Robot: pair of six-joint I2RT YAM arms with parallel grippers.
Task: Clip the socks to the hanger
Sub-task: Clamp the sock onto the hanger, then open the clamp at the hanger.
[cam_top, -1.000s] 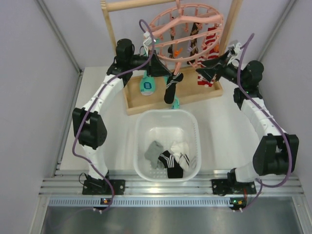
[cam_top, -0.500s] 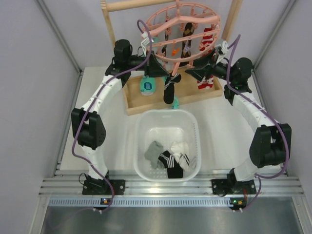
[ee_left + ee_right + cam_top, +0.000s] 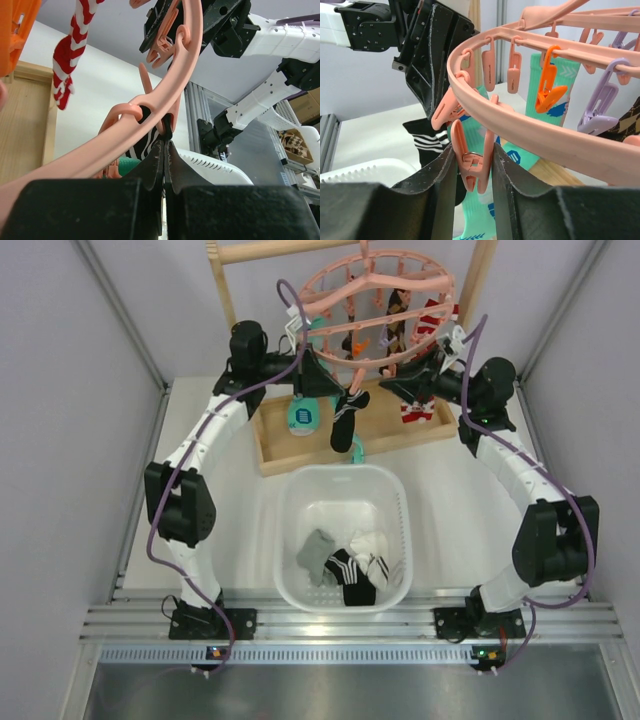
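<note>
The pink hanger [image 3: 380, 295] hangs from the wooden rack. My left gripper [image 3: 338, 390] is shut on the top edge of a black sock with white stripes [image 3: 343, 425], holding it up just under the hanger's front rim. In the left wrist view the shut gripper [image 3: 164, 145] pinches the sock's edge [image 3: 169, 131] right below the hanger ring [image 3: 150, 112]. My right gripper [image 3: 392, 388] meets it from the right. In the right wrist view this gripper [image 3: 472, 162] is shut on a pink clip peg [image 3: 470, 167] hanging from the rim [image 3: 530, 137], with the striped sock [image 3: 427, 142] just behind.
A white basket [image 3: 290, 502] below holds a grey sock [image 3: 318, 552], a black striped sock [image 3: 350, 578] and a white one [image 3: 372, 543]. The wooden rack's base [image 3: 300, 448] stands behind it. Teal socks [image 3: 303, 417] and a red-and-white sock [image 3: 418, 410] hang from the hanger.
My right gripper has moved left to the hanger's front rim and closed on a clip peg. My left gripper still holds the striped sock in the same place.
</note>
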